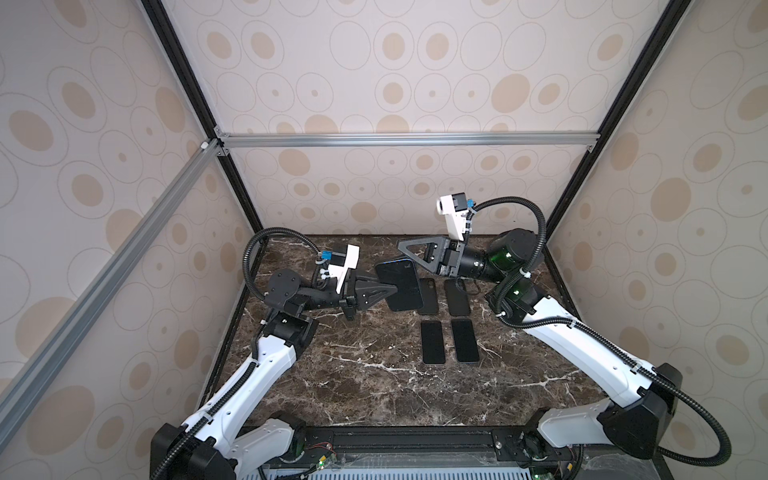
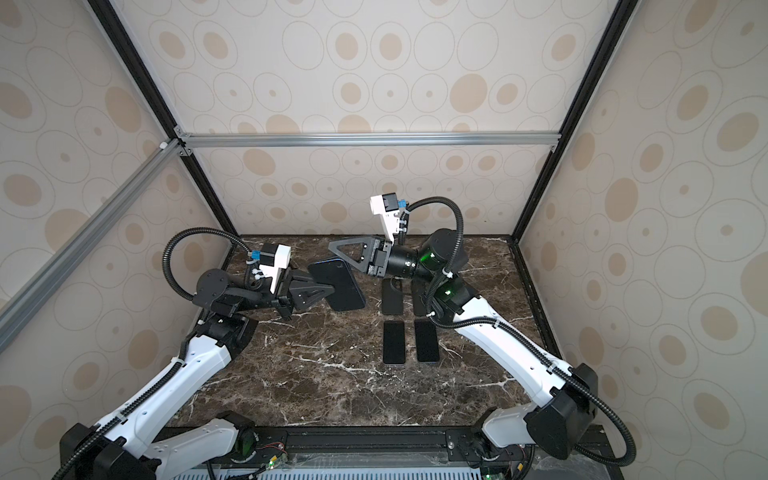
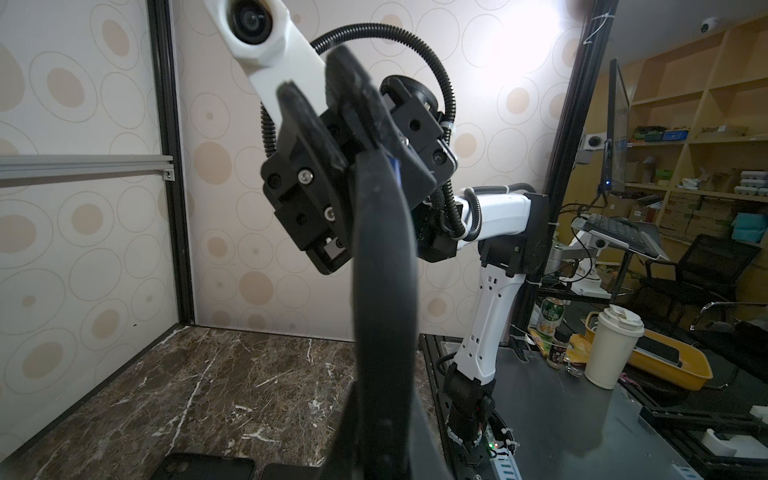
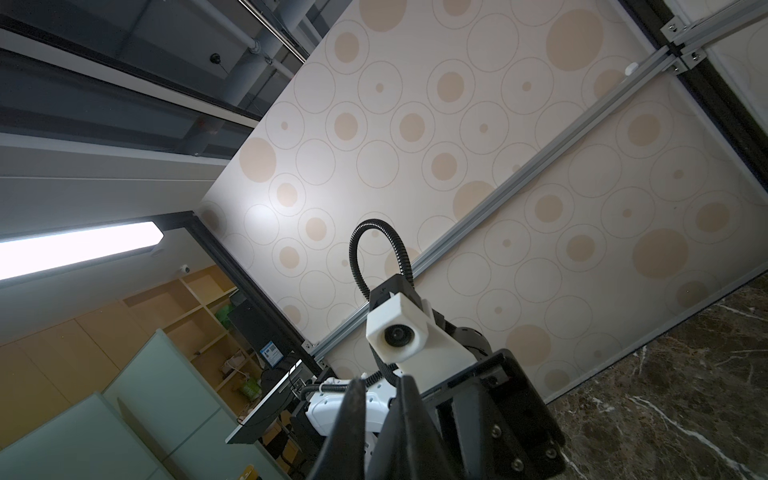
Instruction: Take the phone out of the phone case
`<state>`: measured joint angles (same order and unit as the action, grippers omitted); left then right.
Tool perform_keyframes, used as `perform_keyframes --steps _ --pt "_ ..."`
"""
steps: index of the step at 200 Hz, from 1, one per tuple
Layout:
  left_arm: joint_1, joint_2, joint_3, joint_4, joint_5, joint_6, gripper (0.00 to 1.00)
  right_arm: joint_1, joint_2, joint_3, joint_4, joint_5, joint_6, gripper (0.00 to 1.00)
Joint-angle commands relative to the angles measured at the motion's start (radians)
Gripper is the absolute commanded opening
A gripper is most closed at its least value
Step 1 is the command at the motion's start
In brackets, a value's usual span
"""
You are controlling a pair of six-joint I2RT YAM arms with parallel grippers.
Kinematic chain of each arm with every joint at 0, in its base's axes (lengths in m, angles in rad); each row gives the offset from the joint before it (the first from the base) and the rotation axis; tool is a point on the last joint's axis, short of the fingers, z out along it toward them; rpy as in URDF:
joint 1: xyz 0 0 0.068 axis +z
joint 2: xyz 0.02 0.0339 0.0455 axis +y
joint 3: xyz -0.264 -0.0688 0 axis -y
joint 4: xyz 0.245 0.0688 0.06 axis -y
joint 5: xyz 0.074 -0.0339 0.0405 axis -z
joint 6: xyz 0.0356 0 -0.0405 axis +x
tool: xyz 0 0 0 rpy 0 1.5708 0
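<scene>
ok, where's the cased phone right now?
The phone is up off the table, centre of both top views, left end effector on its left edge, right end effector on its far right corner.

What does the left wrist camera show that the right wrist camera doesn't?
Left wrist only: a clear edge-on look at the cased phone, the right arm's camera, a black case or phone lying flat, a white cup and yellow tray outside. Right wrist only: a lit ceiling lamp and the left arm's camera. Both: the right gripper, marble table, dotted walls, wooden shelves.
</scene>
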<state>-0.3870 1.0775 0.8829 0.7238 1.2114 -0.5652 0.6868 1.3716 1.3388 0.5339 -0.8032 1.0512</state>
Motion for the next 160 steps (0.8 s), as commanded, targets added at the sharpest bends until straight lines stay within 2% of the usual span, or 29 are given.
perform_keyframes --steps 1,63,103,135,160 --pt "-0.018 -0.037 0.057 0.204 0.045 0.005 0.00 0.001 0.078 -0.035 -0.176 0.035 0.005 0.00" --pt "-0.019 -0.047 0.050 0.216 0.048 -0.005 0.00 -0.012 0.110 -0.031 -0.183 0.021 0.003 0.00" --pt "-0.021 -0.048 0.041 0.255 0.054 -0.034 0.00 -0.047 0.134 0.015 -0.158 -0.090 -0.096 0.00" --pt "-0.021 -0.047 0.044 0.251 0.057 -0.035 0.00 -0.069 0.182 0.043 -0.077 -0.169 0.036 0.00" --pt "-0.020 -0.045 0.045 0.255 0.057 -0.035 0.00 -0.069 0.187 0.048 -0.113 -0.167 0.056 0.00"
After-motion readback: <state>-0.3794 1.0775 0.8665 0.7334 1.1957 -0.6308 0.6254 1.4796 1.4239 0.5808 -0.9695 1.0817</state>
